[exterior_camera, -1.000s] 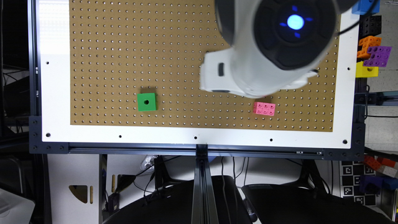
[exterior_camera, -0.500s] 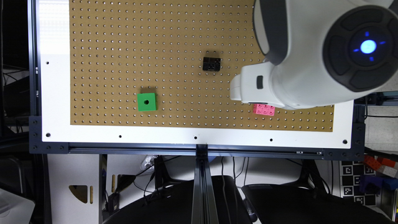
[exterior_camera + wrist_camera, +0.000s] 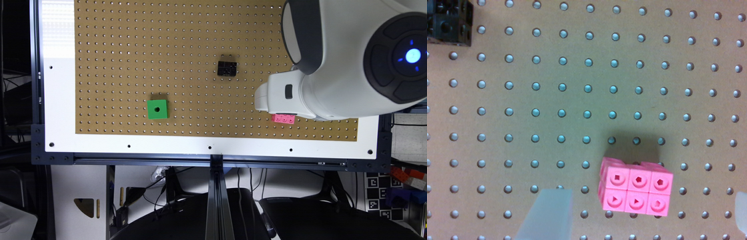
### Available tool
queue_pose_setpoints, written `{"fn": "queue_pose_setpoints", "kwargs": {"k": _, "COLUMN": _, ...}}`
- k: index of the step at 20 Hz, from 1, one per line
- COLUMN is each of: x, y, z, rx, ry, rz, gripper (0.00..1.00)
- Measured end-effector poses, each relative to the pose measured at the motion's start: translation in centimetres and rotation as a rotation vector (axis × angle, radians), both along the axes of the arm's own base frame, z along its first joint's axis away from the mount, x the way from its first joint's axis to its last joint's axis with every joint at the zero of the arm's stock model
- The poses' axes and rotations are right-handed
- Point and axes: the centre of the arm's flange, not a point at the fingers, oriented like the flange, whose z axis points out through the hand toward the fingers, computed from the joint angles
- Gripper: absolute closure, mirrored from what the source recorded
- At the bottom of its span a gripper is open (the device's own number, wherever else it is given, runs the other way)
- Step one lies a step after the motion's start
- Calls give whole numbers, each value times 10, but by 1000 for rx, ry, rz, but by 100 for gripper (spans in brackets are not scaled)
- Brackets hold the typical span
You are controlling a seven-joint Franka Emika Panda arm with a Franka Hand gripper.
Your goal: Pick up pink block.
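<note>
Claw [image 3: 642,220] spread wide: one translucent finger [image 3: 547,215] near side of the pink block [image 3: 637,192], the other just a sliver at the frame edge, nothing pinched

Pink block lies flat on the pegboard worktop [image 3: 552,100], holes up, inside the gap between the fingers but off-centre, nearer the fuller finger than the sliver one

Block's long axis runs roughly along the line joining the two fingers, slightly skewed; judged: closing as it stands would squeeze it end to end

Exterior view: pink block [image 3: 283,118] half tucked under the white claw housing [image 3: 280,95], close to the worktop's front border

Black brick [image 3: 447,22] well clear of the claw; green cube [image 3: 157,109] further off

Judged next need: small sideways centring, then descent
</note>
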Motion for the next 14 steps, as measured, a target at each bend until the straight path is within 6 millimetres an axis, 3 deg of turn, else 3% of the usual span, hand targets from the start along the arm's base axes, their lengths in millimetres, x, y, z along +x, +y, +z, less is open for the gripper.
{"fn": "queue_pose_setpoints", "kwargs": {"k": 14, "x": 11, "y": 1, "z": -67, "rx": -5, "ry": 50, "rz": 7, "gripper": 0}}
